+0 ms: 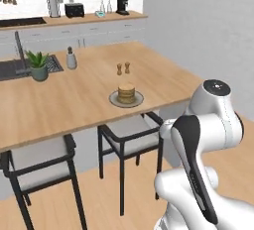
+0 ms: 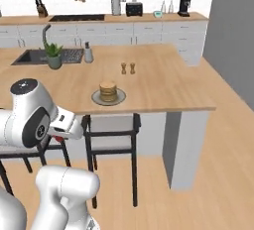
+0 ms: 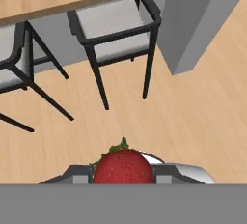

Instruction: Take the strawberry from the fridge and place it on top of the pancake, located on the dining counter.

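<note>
My hand (image 3: 123, 177) is clamped on the strawberry (image 3: 123, 166); I should lift above the desk (image 1: 74, 100) edge, then centre over the pancake (image 1: 126, 93).

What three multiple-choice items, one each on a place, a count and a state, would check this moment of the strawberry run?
1. Where does the pancake stack sit?
A. On a grey plate on the dining counter
B. On a chair seat
C. On the floor

2. How many small brown shakers stand on the wooden top beyond the plate?
A. One
B. Two
C. Four

3. What is the gripper doing?
A. Open and empty
B. Shut on the strawberry
C. Shut on a shaker

Answers:
1 A: both base views show the stack on its round plate on the light-brown counter.
2 B: a pair stands side by side behind the plate.
3 B: the hand view shows the red berry between the fingertips, above the floor in front of the chairs.
</note>
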Robot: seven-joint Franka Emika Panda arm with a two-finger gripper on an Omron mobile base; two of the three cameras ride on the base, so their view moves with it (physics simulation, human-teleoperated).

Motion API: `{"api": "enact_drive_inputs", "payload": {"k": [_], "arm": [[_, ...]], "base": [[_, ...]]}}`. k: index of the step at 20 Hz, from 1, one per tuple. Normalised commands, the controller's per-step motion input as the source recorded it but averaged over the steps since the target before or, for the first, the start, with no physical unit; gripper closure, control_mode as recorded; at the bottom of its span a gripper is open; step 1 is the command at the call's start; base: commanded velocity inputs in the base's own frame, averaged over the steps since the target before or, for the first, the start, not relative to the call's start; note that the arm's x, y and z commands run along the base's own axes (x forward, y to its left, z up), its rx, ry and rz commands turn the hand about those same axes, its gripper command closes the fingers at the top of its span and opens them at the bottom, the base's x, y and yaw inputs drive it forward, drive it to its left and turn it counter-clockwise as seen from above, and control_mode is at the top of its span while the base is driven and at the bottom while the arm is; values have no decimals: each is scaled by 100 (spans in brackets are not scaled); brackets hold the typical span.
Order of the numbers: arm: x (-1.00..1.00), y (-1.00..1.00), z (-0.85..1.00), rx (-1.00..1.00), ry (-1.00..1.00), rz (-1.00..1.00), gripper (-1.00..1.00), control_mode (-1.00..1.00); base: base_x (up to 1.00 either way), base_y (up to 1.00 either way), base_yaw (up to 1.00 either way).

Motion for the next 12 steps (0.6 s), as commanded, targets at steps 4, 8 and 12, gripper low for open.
{"api": "enact_drive_inputs", "payload": {"k": [4, 8, 12], "arm": [[0, 0, 0, 0, 0, 0, 100, 100], [0, 0, 0, 0, 0, 0, 100, 100], [0, 0, 0, 0, 0, 0, 100, 100]], "base": [[44, -74, 54], [59, -56, 40], [58, -21, 8]]}}
